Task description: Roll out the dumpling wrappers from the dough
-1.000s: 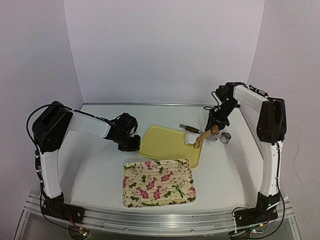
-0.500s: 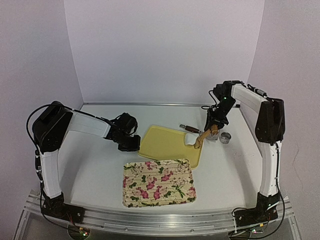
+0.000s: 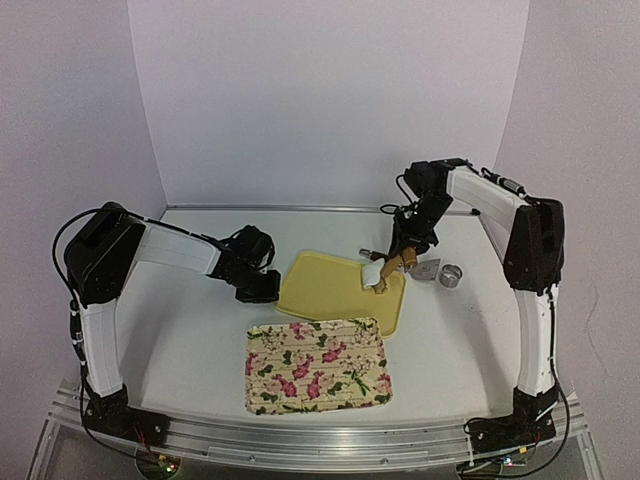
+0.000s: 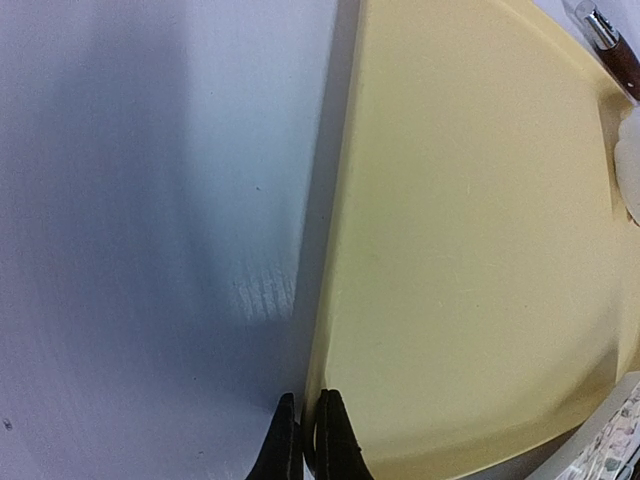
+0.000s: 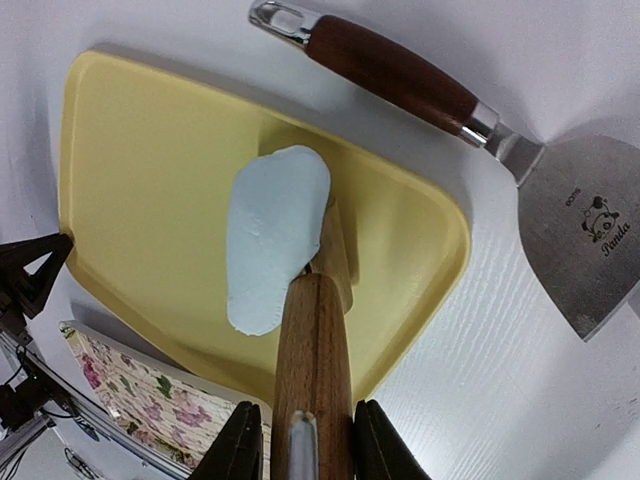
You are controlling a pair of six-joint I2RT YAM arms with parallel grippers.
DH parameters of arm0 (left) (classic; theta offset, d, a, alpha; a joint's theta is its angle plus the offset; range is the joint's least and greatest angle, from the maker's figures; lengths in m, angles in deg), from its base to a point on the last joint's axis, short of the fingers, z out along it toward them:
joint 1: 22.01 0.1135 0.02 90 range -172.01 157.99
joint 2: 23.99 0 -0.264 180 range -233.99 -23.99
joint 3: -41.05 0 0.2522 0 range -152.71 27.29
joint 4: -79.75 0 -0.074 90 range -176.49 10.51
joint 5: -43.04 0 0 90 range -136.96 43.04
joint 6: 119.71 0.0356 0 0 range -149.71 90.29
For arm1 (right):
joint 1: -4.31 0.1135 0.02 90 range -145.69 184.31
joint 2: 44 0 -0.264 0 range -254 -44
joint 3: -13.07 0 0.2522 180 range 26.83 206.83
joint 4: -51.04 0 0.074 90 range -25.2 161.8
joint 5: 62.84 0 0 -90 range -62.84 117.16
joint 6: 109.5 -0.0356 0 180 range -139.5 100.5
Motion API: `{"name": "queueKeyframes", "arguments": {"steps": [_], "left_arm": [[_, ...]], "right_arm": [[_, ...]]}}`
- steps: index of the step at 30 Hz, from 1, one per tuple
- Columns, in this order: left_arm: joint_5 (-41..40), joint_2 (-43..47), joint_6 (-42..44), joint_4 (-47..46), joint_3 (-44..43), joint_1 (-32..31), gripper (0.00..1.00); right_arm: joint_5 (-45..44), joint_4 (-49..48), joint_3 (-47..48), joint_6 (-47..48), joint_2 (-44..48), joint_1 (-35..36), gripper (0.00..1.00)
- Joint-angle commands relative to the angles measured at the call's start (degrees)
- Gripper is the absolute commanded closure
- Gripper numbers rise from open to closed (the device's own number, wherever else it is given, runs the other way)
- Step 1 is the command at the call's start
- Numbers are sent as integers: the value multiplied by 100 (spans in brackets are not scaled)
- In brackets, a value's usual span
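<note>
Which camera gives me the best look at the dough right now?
The right wrist view: nearly all the oval dough shows on the yellow board, the rolling pin overlapping its edge. The top view shows only a small white patch; the left wrist catches a sliver at its right edge.

- The word "Panda" stands in slanted script on the steel blade of the scraper [image 5: 585, 235], which lies on the table in the right wrist view.
- A small panda-face emblem sits just above that word.
- A short line of tiny characters stands beside the emblem on the same blade, too small to read.
</note>
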Motion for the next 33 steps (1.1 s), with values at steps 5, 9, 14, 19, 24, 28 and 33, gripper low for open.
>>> {"name": "queueKeyframes", "arguments": {"steps": [5,9,14,19,24,28,33], "left_arm": [[-32,87,-47,485,203,75,100],[-23,120,-53,484,234,75,100],[9,146,-46,461,274,73,100],[50,156,-25,428,288,65,100],[72,210,0,416,349,58,100],[95,240,-9,395,399,43,100],[98,288,-50,354,462,31,100]], "right_arm": [[138,-165,780,12,303,689,100],[-142,92,1034,-104,216,925,100],[-499,443,1137,-324,332,987,100],[-667,597,1048,-440,258,986,100],[-628,624,1247,-513,1,987,100],[-705,643,1440,-583,-218,989,100],[-721,662,1477,-626,-444,986,100]]}}
